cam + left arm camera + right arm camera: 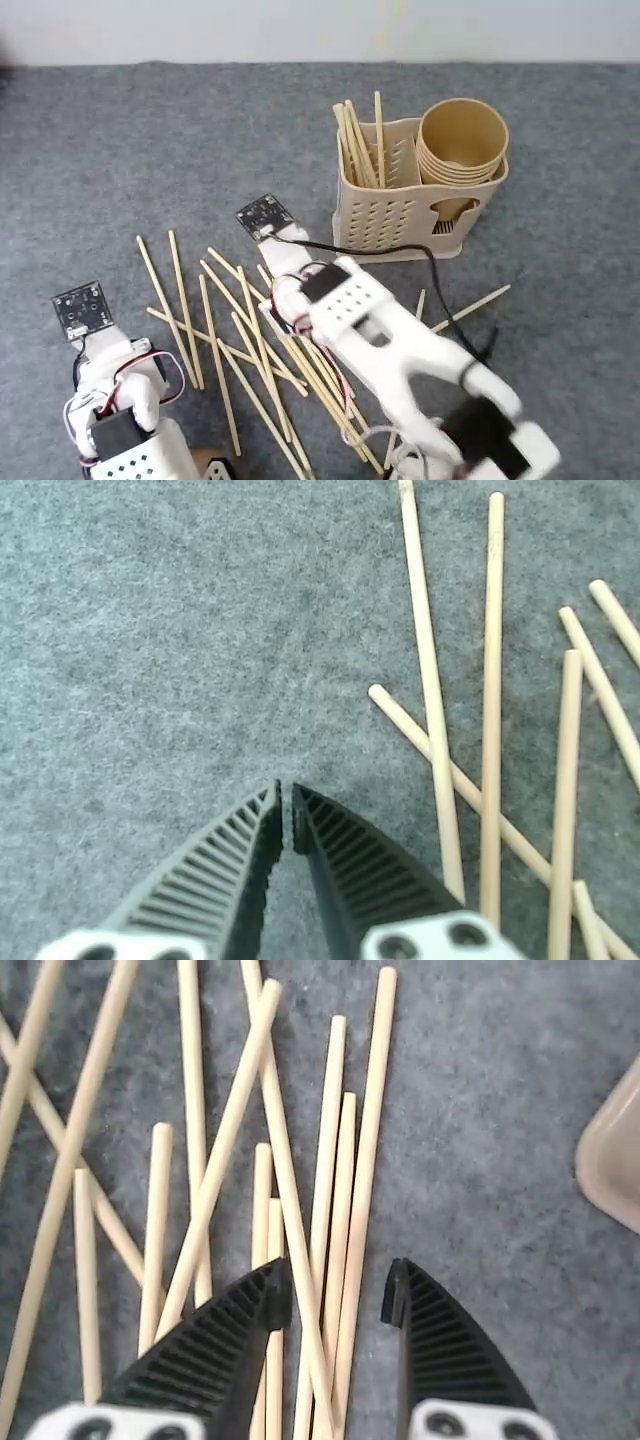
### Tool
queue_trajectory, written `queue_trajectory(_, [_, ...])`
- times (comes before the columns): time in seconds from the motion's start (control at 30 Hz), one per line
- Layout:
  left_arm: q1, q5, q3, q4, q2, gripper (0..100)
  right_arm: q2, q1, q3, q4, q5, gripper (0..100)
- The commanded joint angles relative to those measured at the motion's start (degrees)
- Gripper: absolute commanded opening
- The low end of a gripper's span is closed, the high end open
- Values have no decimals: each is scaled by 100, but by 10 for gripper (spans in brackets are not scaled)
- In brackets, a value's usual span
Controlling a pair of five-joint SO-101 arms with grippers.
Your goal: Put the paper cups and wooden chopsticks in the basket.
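Cups (462, 140) and some chopsticks (358, 150) are in the basket (390, 215); we count many more on the surface (150, 150). Right fingers (230, 1340) stand narrowly apart over them; left fingers (230, 850) nearly touch, empty.

No legible text, numbers or signs anywhere; the two black circuit boards (82, 309) carry only marks too small to read.

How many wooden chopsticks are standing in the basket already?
4, as far as I can tell. Three chopsticks lean together at the basket end farthest from the stacked paper cups; one stands straighter, nearer the cups. More may hide behind them.
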Motion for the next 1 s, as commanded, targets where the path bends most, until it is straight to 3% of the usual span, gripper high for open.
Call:
queue_trajectory(0.0, [18,-9,-66,-18,-79,17,505,-31,-686,-119,-44,158])
queue_trajectory(0.67, [18,-9,-66,-18,-79,17,2466,154,-1662,224,229,153])
queue_trajectory(0.83, [18,-9,-66,-18,-79,17,2308,391,-1653,215,229,17])
queue_trajectory(0.97, [18,-9,-66,-18,-79,17,2009,400,-1618,259,237,9])
